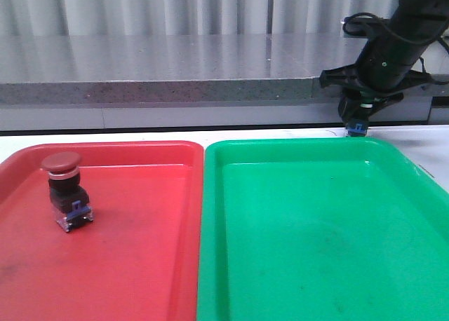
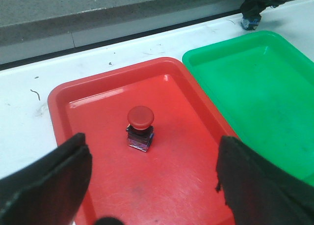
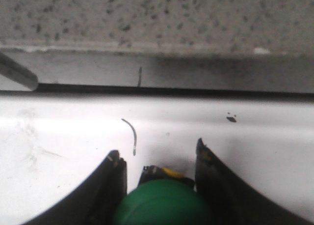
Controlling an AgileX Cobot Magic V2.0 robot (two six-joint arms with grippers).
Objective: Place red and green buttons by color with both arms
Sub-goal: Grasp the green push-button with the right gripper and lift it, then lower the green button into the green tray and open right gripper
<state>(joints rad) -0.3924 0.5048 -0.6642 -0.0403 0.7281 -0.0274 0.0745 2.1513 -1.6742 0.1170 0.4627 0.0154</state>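
The red button [image 1: 64,188] stands upright in the left part of the red tray [image 1: 140,265]; it also shows in the left wrist view [image 2: 140,126]. My left gripper [image 2: 151,151] is open and empty above this tray, its fingers [image 2: 49,185] wide apart on the near side of the button. My right gripper [image 1: 359,116] is shut on the green button [image 3: 164,203], whose blue base [image 1: 358,128] hangs just beyond the far rim of the green tray [image 1: 316,230]. I cannot tell whether the base touches the white table.
The two trays lie side by side, red on the left and green on the right. Behind them runs a strip of white table [image 1: 105,135], then a grey speckled ledge [image 1: 154,83]. The green tray holds nothing.
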